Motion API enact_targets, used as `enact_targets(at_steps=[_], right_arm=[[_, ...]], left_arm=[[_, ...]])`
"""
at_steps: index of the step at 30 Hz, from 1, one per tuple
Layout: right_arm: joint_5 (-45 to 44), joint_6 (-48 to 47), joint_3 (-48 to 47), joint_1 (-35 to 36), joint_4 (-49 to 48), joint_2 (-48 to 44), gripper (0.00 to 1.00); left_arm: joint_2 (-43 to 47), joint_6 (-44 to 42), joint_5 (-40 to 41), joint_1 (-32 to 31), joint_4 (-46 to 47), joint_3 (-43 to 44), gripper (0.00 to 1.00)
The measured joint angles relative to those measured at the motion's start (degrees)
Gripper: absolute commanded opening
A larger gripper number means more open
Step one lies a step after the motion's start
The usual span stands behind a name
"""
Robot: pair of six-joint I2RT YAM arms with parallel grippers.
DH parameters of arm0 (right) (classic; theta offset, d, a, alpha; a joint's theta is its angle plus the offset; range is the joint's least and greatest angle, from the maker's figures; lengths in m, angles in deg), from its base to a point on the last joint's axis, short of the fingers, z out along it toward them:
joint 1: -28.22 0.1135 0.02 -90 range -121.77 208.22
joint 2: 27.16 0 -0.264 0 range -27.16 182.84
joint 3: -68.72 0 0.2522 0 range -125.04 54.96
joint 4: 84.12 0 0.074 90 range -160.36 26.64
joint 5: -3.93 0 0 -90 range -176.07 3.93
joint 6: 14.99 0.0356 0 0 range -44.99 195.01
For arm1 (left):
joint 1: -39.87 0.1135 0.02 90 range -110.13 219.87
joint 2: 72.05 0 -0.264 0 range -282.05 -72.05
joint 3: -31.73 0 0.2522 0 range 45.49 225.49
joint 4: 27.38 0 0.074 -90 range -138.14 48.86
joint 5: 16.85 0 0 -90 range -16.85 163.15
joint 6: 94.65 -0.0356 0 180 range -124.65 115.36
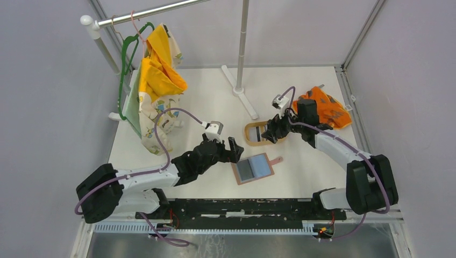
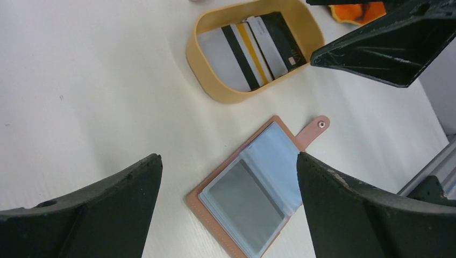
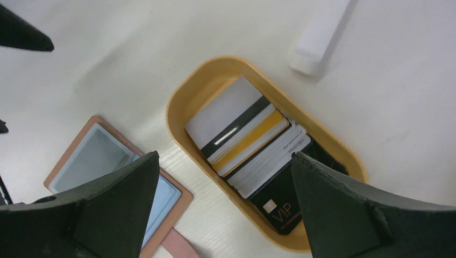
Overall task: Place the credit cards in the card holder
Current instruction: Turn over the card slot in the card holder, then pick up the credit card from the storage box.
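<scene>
Open holder [image 1: 254, 169] on the desk [image 1: 306, 177], cards [image 1: 259, 133] in the tray [image 1: 249, 134].
From above, the left claw [image 1: 231, 151] hangs just left of the holder, jaws apart; the right claw [image 1: 271, 133], also apart, sits over the tray behind it. Left wrist: fingers [image 2: 107, 215] spread and empty, the holder lying between them, a grey rectangle in one pocket, tray beyond. Right wrist: fingers [image 3: 97, 215] spread above the cards, stacked overlapping in the tray, with the holder just beside its rim.

This is looking like a robotics lab cell: grey panels [image 1: 43, 80] and aluminium posts [image 1: 362, 37] are enclosing a white table [image 1: 209, 102], with the left arm [image 1: 142, 177] and right arm [image 1: 336, 148] sitting bolted at six o'clock.
</scene>
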Motion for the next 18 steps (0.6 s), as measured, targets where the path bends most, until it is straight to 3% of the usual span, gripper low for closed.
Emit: enact_targets(at_steps=[6,13,18], right_arm=[[-2.9,15.5,3.3,-2.2,-5.5,3.6,0.98],[-5.8,24.6,1.0,-2.2,-7.0,10.6,0.92],[-7.6,28.0,-0.4,-2.2,-7.0,14.4,0.88]], left_arm=[[-9.2,0.2,-5.0,3.5,4.6,0.8,0.89],[-18.8,2.8,-15.3,10.5,11.0,3.5,0.83],[-22.8,3.5,-18.1,11.9,12.4,6.3,0.83]])
